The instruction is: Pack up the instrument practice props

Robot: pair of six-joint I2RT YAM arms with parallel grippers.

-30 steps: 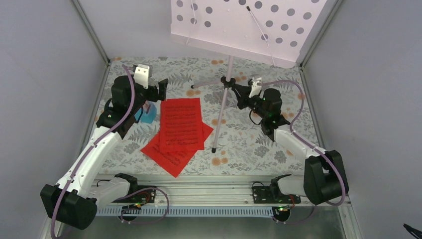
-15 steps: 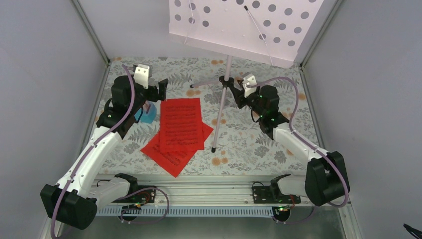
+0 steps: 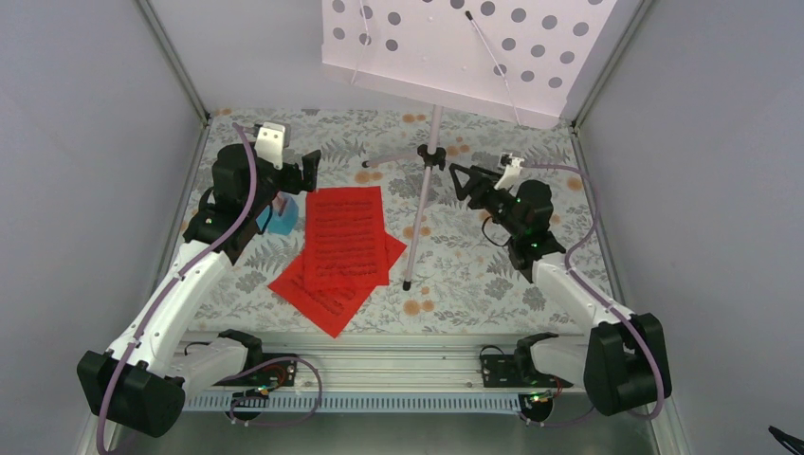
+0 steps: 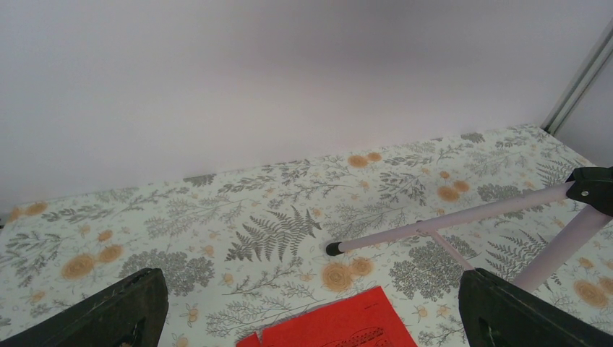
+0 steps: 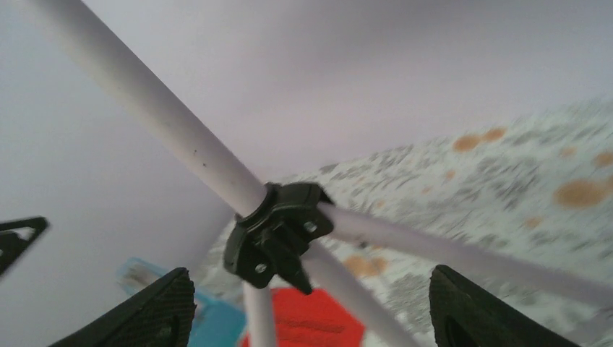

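Floral-patterned desk (image 3: 455, 275), plain grey walls (image 3: 95, 142).
Red sheet-music pages (image 3: 343, 242): fanned flat, centre-left of the top view.
Blue metronome (image 3: 283, 216): just left of the pages, partly hidden.
Left fingers (image 4: 108, 314): spread wide, empty, unchanged.
Right fingers (image 5: 477, 311): a second ago clamped at the stand's black hub (image 5: 278, 231); now parted, drawn back rightward, touching nothing.
Lilac music stand (image 3: 431, 123): upright, upper centre.

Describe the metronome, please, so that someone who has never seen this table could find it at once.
Start at the tall lilac music stand at the back of the floral table. Red sheet-music pages lie fanned left of its legs; beside their far left corner, partly under the left arm, sits the metronome. It is the only light-blue thing there.
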